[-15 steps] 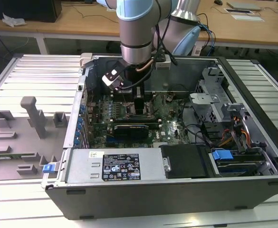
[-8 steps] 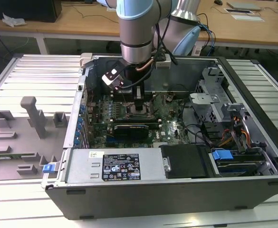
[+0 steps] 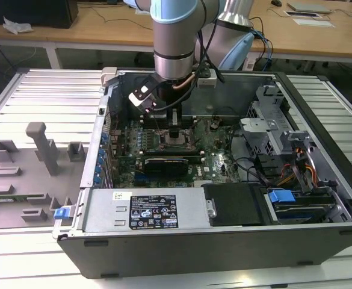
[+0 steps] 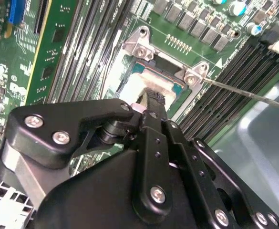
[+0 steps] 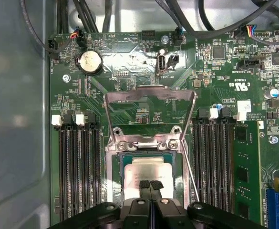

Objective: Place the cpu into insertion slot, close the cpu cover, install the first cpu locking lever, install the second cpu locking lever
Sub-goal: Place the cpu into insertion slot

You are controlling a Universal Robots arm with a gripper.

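Note:
The cpu [image 5: 146, 169], a silvery square chip, lies in the insertion slot [image 5: 111, 167] on the green board. Its pale top also shows in the second wrist view [image 4: 132, 88], inside the slot's silver rim [image 4: 140, 47]. My gripper [image 5: 150, 185] is right over the chip's middle, its two black fingertips [image 4: 151, 98] pressed together with nothing between them. The cpu cover [image 5: 151, 93], a thin metal frame with a large window, stands swung open behind its hinge. A thin locking lever [image 5: 191, 174] sticks up beside the slot, and its rod [image 4: 244, 93] points away from it.
The arm reaches down into an open computer case [image 3: 320, 120]. Black memory slots [image 5: 79, 162] flank the socket on both sides. A black card [image 3: 166, 162] lies in front of the socket, and a drive cage [image 3: 266, 129] with cables is at the exterior view's right.

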